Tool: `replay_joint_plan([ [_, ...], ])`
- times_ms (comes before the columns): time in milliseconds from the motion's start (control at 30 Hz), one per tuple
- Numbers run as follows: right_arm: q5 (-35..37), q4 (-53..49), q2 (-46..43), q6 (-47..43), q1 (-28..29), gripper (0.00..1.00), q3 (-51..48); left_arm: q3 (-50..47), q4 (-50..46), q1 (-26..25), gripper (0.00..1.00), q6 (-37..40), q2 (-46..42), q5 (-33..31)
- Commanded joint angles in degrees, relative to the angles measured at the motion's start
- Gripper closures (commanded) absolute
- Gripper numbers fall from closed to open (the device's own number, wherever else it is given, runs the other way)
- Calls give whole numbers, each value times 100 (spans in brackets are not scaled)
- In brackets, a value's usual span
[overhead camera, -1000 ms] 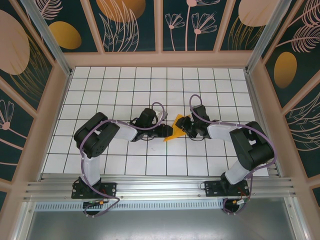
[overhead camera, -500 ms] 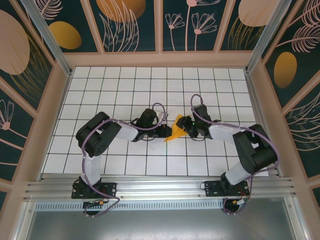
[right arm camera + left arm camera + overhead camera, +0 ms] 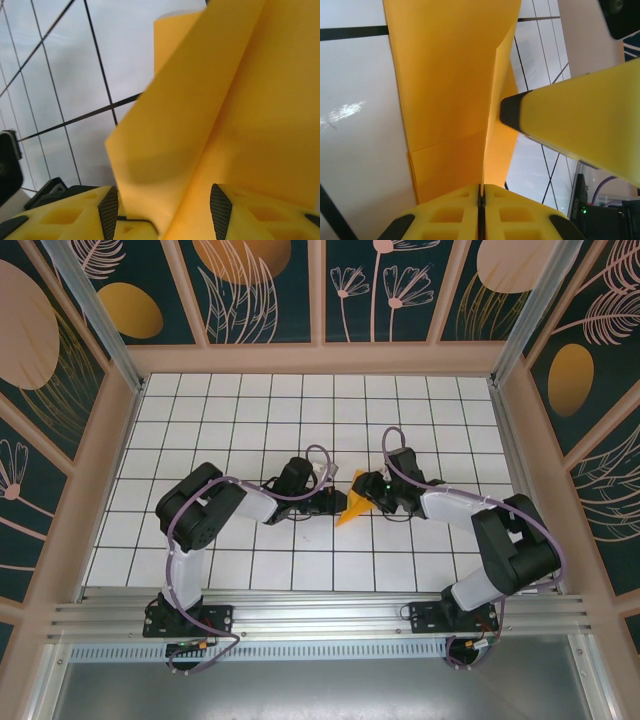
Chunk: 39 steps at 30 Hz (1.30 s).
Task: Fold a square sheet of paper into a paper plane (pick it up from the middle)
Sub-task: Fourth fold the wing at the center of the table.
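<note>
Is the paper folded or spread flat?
Folded: the paper shows layered flaps meeting at a crease, pinched in the shut left hand.

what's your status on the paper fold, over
Left gripper shut on the sheet. Right gripper open, straddling it. Sheet partly folded, mid-table. Nothing in the way.

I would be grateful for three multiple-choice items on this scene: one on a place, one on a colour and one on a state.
1. Where is the paper?
A. on the metal rail
B. between the left gripper and the right gripper, mid-table
C. against the back wall

2. What colour is the paper?
A. blue
B. white
C. orange-yellow

3. How does the left gripper stand?
A. shut on the paper
B. wide open above it
C. shut on nothing

Key: B, the top view shows it between the two arms' tips; C, both wrist views show that colour; A, its jaws meet on the paper's edge in the left wrist view.
</note>
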Motion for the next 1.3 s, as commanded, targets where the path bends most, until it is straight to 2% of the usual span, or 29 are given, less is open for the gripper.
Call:
replay_joint_plan([
  [0, -104, -33, 140, -167, -27, 47, 65, 16, 279, 31, 89, -256, 144, 155],
  [533, 110, -362, 546, -132, -20, 49, 237, 21, 306, 41, 85, -365, 251, 225],
  [833, 388, -876, 873, 80, -7, 50, 406, -108, 260, 50, 73, -336, 99, 202],
  [1000, 540, -1111, 981, 122, 6, 51, 477, -314, -81, 91, 67, -128, -297, -71],
  [1167, 646, -1267, 1031, 140, 25, 51, 544, -483, -716, 147, 62, 233, -898, -636],
  [1267, 685, -1293, 1028, 170, 38, 51, 544, -515, -642, 152, 62, 277, -1088, -721],
])
